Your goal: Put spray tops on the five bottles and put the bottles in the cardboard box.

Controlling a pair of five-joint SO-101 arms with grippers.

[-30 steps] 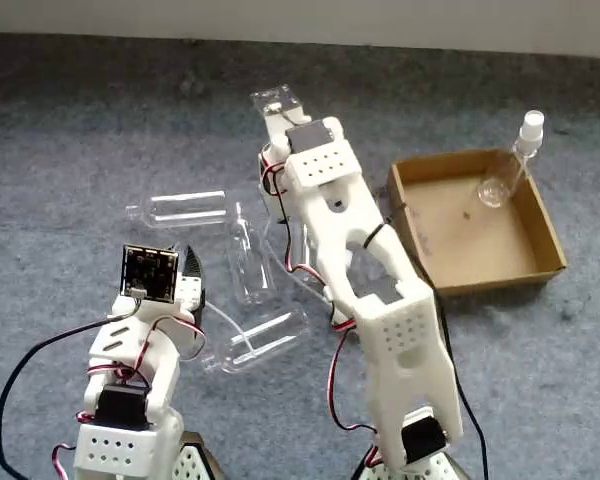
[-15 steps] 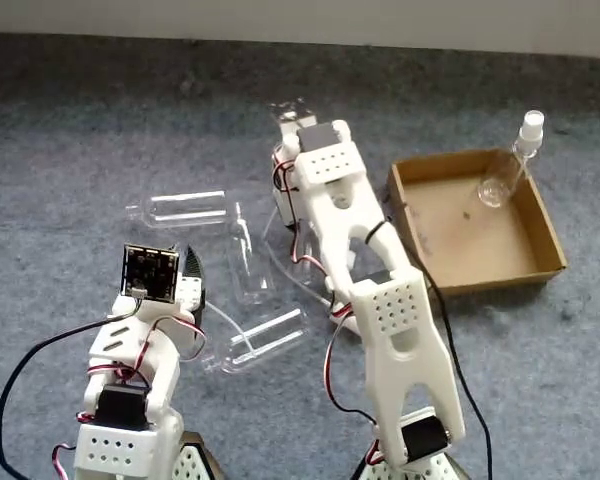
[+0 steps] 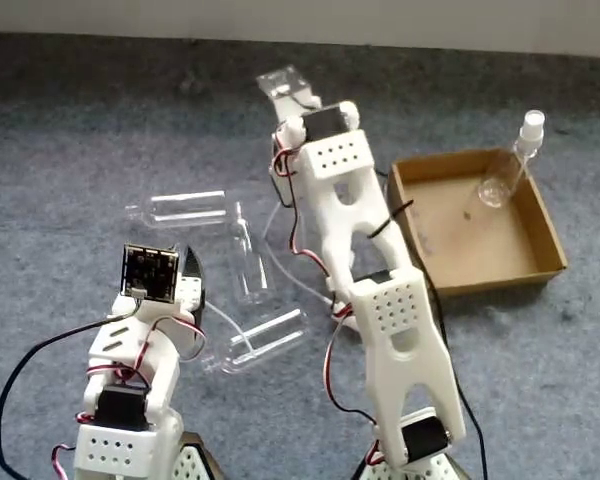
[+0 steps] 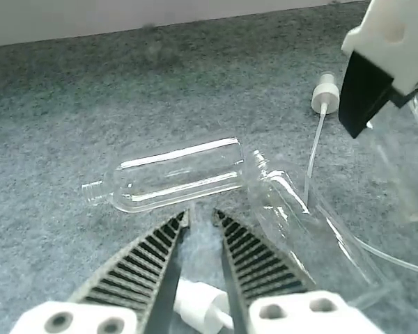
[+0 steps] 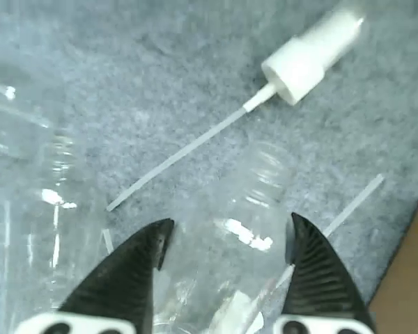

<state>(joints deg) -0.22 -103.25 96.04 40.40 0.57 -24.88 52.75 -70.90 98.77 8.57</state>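
Your right claw (image 5: 230, 223) is spread to about a bottle's width and grips a clear bottle (image 5: 254, 202). Its black fingers (image 5: 136, 278) press against the bottle's two sides, and the open neck points out past the fingertips, away from the wrist. On the carpet beyond that neck lies a loose spray top (image 5: 310, 52). Its thin tube runs back alongside the neck, apart from the claw. In the high view this claw sits at the end of the outstretched arm, beside the cardboard box (image 3: 545, 235), to its left. Inside the box a capped bottle (image 3: 505, 170) leans in the far corner with its spray head above the rim. Your left claw (image 4: 200, 217) is almost closed, leaving only a narrow slit, and it pinches a small white spray top (image 4: 195, 304) low between its ribbed fingers. Just ahead of its fingertips, not touching them, an uncapped bottle (image 4: 171, 172) lies on its side across the claw's line. A second bottle (image 4: 299, 223) lies just beside that one's base.
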